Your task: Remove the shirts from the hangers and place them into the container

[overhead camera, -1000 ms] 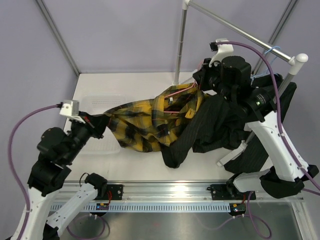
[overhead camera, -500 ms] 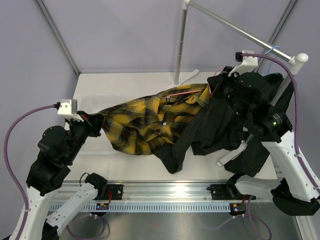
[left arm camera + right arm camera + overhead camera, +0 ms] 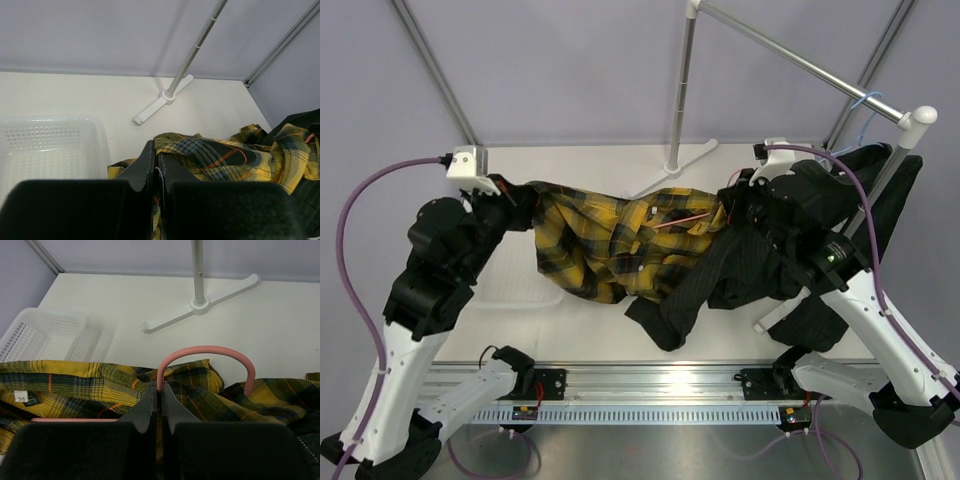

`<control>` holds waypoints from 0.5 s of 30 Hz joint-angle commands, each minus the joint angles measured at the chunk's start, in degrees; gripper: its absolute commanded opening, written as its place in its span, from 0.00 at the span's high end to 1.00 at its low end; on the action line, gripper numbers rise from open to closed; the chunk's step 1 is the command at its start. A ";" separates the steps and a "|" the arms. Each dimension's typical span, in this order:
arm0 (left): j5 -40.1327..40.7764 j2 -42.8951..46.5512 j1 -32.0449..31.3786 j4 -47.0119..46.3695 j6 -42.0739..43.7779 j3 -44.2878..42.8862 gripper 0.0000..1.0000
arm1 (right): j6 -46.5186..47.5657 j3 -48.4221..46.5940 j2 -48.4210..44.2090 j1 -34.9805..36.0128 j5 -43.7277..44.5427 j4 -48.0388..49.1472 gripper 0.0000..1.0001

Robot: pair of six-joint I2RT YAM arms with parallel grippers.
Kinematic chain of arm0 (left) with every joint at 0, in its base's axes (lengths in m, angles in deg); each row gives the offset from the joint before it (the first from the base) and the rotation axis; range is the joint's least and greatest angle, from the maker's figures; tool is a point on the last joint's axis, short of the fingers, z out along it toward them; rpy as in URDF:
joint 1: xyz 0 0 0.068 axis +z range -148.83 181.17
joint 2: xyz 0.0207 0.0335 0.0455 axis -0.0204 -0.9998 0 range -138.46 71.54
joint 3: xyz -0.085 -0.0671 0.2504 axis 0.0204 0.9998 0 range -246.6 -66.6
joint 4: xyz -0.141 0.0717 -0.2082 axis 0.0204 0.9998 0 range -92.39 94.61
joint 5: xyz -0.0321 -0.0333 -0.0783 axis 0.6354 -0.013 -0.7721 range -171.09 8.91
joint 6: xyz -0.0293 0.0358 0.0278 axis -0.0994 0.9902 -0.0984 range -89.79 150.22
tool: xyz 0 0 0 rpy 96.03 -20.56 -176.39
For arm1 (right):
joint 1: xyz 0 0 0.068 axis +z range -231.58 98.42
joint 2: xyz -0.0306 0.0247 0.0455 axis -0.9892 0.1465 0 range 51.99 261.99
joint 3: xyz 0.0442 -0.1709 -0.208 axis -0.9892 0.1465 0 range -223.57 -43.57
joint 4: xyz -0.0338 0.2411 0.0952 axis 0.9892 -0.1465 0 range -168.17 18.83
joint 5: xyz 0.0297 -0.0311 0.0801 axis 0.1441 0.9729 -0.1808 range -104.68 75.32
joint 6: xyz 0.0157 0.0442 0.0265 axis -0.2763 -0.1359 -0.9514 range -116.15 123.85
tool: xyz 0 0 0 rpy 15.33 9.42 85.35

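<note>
The left gripper [image 3: 156, 152] is pinched shut on soft plaid shirt [image 3: 610, 240] cloth, which stretches taut just right of the perforated white bin [image 3: 50, 121]. The right gripper [image 3: 159, 388] clamps the thin pink hanger [image 3: 202, 350] just below its curved hook. The faintly striped black shirt [image 3: 750, 270] lies crumpled farther right.

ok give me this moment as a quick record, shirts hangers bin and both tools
left tool: shut on an edge of the plaid shirt
right tool: shut on the pink hanger, just below its hook
plaid shirt: stretched between the two tools, pink hanger in its collar
black shirt: heaped to the right of the plaid one, outside the container
blue hanger: hooked on the rail
container: on the left, no shirt seen inside
</note>
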State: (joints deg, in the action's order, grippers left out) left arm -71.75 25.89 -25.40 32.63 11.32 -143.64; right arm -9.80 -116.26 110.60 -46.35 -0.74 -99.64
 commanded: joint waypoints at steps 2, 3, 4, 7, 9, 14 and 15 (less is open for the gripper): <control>5.58 -1.64 0.55 -3.48 0.79 0.39 1.00 | 2.05 -5.34 -0.95 -0.95 8.00 -0.61 1.00; 6.82 -1.29 0.55 -2.95 1.22 2.48 1.00 | 2.05 -6.06 -1.21 -0.95 9.78 -1.06 1.00; 9.96 -0.24 0.55 -2.08 1.23 3.63 1.00 | 2.05 -6.85 -2.00 -0.95 11.10 -2.11 1.00; 15.59 1.35 0.64 -0.93 1.58 8.55 1.00 | 2.57 -10.98 -2.45 -0.95 13.23 -4.92 1.00; 17.89 1.00 0.64 0.04 1.58 9.53 1.00 | 2.58 -13.18 -3.49 -0.95 13.22 -6.07 1.00; 16.07 -3.91 0.64 4.70 0.09 10.05 1.00 | 0.47 -17.21 -5.35 -0.95 12.18 -7.83 1.00; 13.27 -3.84 0.64 4.00 -0.26 10.93 1.00 | 0.03 -18.10 -4.83 -0.95 12.26 -8.27 1.00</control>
State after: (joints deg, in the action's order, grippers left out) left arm -62.79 23.29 -25.71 34.53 10.93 -134.26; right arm -10.23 -129.22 107.60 -46.42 5.33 -106.57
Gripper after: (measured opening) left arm 0.016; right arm 0.032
